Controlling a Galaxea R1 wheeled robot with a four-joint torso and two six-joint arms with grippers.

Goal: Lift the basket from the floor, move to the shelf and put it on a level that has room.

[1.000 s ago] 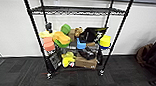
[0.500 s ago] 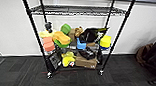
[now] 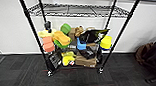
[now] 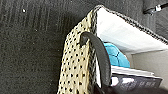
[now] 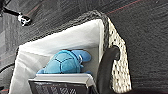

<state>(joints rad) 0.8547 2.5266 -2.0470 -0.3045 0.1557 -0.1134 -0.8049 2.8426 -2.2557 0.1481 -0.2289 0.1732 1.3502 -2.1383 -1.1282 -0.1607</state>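
Head view: shelf [image 3: 76, 36] dead ahead on dark carpet floor [image 3: 122, 77], against a white wall [image 3: 9, 28]. Its wire level [image 3: 75, 10] up top is bare; bottom tier crammed with coloured sponges [image 3: 59, 37], a cardboard box [image 3: 85, 61] and a yellow tub [image 3: 106, 42]. Dark bag [image 3: 143, 52] far right by the wall.

Left wrist view: basket [image 4: 77, 62] from one end, woven side and dark handle loop [image 4: 98, 56] close up, carpet behind it.

Right wrist view: same basket's other end, pale lining, blue turtle plush [image 5: 65, 62] and a dark box [image 5: 60, 85] inside. Caster of the rack beyond the basket.

Fingers of both grippers: clamped on the basket's handles.
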